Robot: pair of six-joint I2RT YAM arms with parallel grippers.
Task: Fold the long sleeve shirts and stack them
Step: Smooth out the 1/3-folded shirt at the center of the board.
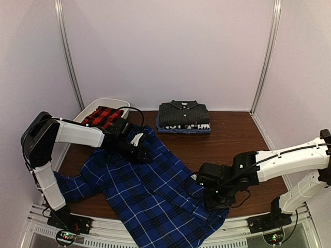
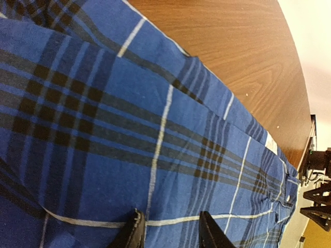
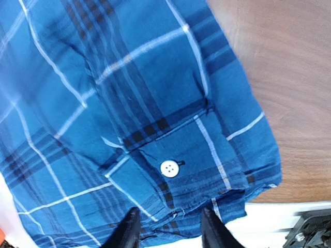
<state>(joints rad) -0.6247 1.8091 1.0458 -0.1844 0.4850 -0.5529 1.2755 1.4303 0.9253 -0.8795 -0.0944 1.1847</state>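
A large blue-and-black plaid shirt (image 1: 150, 194) lies spread across the near half of the table, one sleeve trailing left. My left gripper (image 1: 138, 147) hovers just above its upper part; in the left wrist view this gripper (image 2: 170, 231) is open, the flat plaid cloth (image 2: 155, 119) lying between its fingers. My right gripper (image 1: 216, 199) hovers at the shirt's near right corner. In the right wrist view it (image 3: 170, 231) is open over a sleeve cuff with a white button (image 3: 169, 168). A dark charcoal shirt (image 1: 183, 112) lies folded on a stack at the back. A red-and-black plaid shirt (image 1: 102, 116) sits in a tub.
The white plastic tub (image 1: 120, 103) stands at the back left against the wall. The folded stack rests on a folded blue garment (image 1: 183, 129). Brown wooden table (image 1: 238, 134) shows bare at the right. The cuff reaches the table's near edge, by the white rail (image 3: 289, 213).
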